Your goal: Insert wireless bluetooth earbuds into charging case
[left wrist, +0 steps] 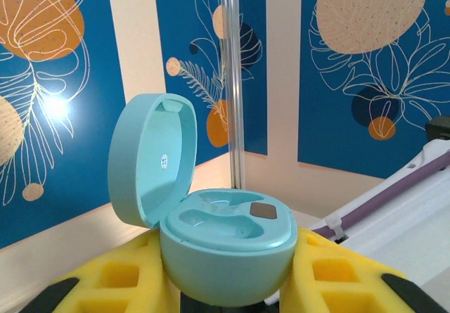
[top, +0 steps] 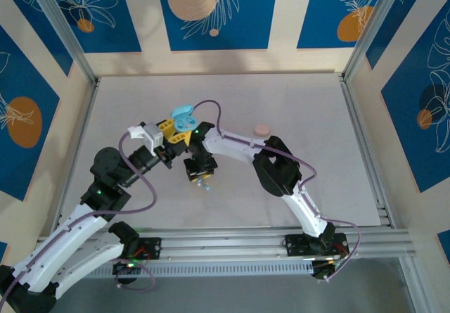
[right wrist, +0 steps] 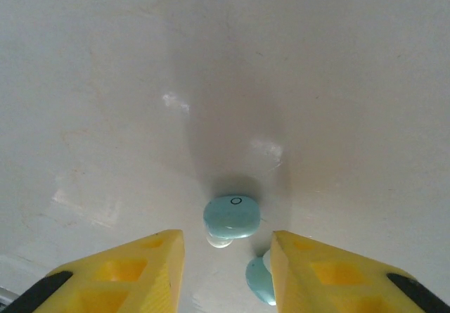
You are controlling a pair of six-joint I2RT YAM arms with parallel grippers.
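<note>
Closest to the arms, two tiny pale blue plastic earbuds (right wrist: 232,216) lie on the white table (right wrist: 105,81) just below the right gripper (right wrist: 226,237), its jaws spread and empty. Farther back, the left gripper (top: 177,131) pinches an open pale blue oval plastic case (left wrist: 225,253). Both its cups are empty, so no earbud is in yet.

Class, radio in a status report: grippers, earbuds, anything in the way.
Left gripper shut on open case, wells empty. Right gripper open above two earbuds on table. Pink case lies apart, to the right.
</note>
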